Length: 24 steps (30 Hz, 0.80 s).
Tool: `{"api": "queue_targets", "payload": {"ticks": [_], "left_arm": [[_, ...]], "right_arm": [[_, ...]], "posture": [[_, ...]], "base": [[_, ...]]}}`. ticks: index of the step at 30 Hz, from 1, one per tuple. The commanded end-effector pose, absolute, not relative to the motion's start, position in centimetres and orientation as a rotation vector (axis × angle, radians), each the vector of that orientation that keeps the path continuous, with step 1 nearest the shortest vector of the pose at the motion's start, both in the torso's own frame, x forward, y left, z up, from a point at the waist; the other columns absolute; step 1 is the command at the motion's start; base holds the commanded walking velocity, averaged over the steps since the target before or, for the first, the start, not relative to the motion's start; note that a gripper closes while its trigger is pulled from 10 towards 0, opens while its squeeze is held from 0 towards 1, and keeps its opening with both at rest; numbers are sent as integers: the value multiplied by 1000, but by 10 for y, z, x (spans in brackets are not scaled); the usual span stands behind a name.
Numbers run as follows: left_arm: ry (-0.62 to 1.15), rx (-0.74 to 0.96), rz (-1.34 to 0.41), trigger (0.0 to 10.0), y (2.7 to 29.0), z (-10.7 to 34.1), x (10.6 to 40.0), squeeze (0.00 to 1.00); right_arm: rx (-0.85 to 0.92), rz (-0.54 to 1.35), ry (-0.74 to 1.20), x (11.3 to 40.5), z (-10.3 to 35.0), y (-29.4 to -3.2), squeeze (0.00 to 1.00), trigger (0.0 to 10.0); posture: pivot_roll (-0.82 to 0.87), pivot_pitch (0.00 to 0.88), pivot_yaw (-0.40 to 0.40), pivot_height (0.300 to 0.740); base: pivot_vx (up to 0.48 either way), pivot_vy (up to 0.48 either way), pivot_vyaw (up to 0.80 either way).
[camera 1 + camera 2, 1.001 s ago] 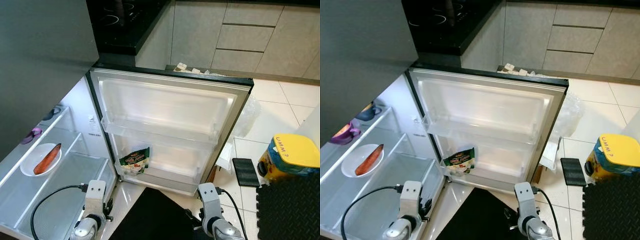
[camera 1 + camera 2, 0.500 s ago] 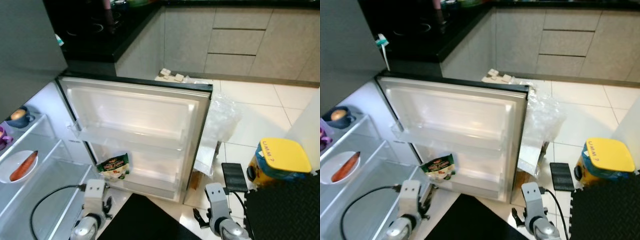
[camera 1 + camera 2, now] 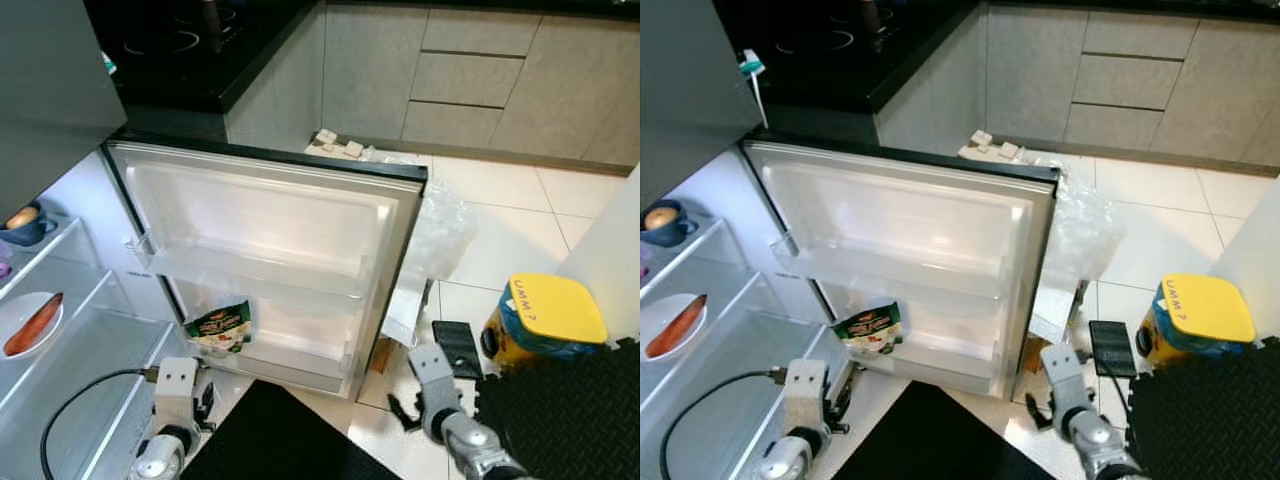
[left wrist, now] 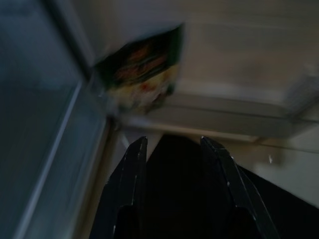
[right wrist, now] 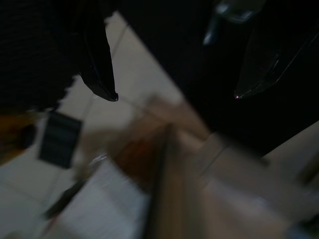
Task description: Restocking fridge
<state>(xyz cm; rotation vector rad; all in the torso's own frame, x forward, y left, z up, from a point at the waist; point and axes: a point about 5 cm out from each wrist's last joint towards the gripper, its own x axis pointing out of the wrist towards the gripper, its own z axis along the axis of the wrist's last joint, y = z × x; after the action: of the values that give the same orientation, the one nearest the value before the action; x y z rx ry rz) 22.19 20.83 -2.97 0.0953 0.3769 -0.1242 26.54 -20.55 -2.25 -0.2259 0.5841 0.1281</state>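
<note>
The small fridge stands open, its white door (image 3: 270, 225) swung wide with the upper door shelf bare. A green snack packet (image 3: 220, 326) leans in the lowest door shelf; it is blurred in the left wrist view (image 4: 139, 69). Inside the fridge at left, a white plate (image 3: 12, 312) holds an orange-red piece of food (image 3: 32, 324), and a dark bowl (image 3: 25, 226) sits on the shelf above. My left gripper (image 4: 172, 142) is open and empty, low in front of the packet. My right gripper (image 5: 174, 95) is open wide and empty, low over the floor by the door's outer edge.
A yellow-lidded tub (image 3: 545, 318) stands on the tiles at right beside a black foam mat (image 3: 565, 420). A small black ribbed pad (image 3: 458, 346) and a clear plastic bag (image 3: 440, 225) lie by the door. Grey cabinets (image 3: 450, 75) and a black cooktop (image 3: 180, 45) are behind.
The camera has turned right, so the fridge sits further left in the picture. My right arm has swung out a little towards the black pad. The items have not moved.
</note>
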Motion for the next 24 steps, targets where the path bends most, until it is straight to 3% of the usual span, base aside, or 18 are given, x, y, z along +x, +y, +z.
{"api": "queue_targets", "payload": {"ticks": [1, 4, 5, 6, 7, 10, 13, 14, 20, 21, 22, 24], "left_arm": [[358, 148, -185, 10000, 211, -27, 220, 0], [279, 205, -326, 10000, 209, -15, 220, 0], [237, 213, -390, 10000, 207, -7, 223, 0], [212, 214, -428, 10000, 206, -1, 225, 0], [180, 218, -456, 10000, 204, 6, 230, 0], [180, 218, -456, 10000, 204, 6, 230, 0], [94, 219, -470, 10000, 201, 25, 242, 0], [17, 216, -499, 10000, 197, 45, 250, 0], [-29, 237, -609, 10000, 190, 63, 250, 0], [-32, 232, -659, 10000, 186, 69, 248, 0], [-35, 224, -686, 10000, 183, 73, 247, 0], [-37, 214, -711, 10000, 181, 76, 245, 0]], "right_arm": [[-219, 87, 568, 268, -19, -211, 0, 10000], [-229, 10, 480, 286, 2, -226, 0, 10000], [-219, -40, 429, 298, 16, -234, 0, 3176], [-211, -71, 397, 305, 25, -239, 0, 3176], [-179, -107, 358, 314, 37, -243, 0, 0], [-179, -107, 358, 314, 37, -243, 0, 0], [-160, -141, 283, 331, 61, -247, 0, 0], [-176, -164, 208, 348, 88, -250, 0, 0], [-148, -238, 112, 368, 127, -258, 0, 0], [-109, -271, 96, 373, 138, -261, 0, 3333], [-78, -276, 88, 375, 142, -262, 0, 9608], [-44, -276, 81, 377, 147, -262, 0, 9608]], "posture": [[-47, 57, -16, 738], [-54, 60, -18, 738], [-56, 64, -19, 738], [-56, 64, -19, 738], [-49, 73, -32, 738], [-49, 73, -32, 738], [-34, 85, -47, 738], [-27, 92, -53, 738], [-19, 104, -56, 738], [-18, 109, -54, 738], [-18, 111, -53, 738], [-18, 111, -53, 738]], "base": [[0, 0, 0], [0, 0, 0], [0, 0, 0], [0, 0, 0], [0, 0, 0], [0, 0, 0], [0, 0, 0], [0, 0, 0], [0, 0, 0], [0, 0, 0], [0, 0, 0], [0, 0, 0]]}}
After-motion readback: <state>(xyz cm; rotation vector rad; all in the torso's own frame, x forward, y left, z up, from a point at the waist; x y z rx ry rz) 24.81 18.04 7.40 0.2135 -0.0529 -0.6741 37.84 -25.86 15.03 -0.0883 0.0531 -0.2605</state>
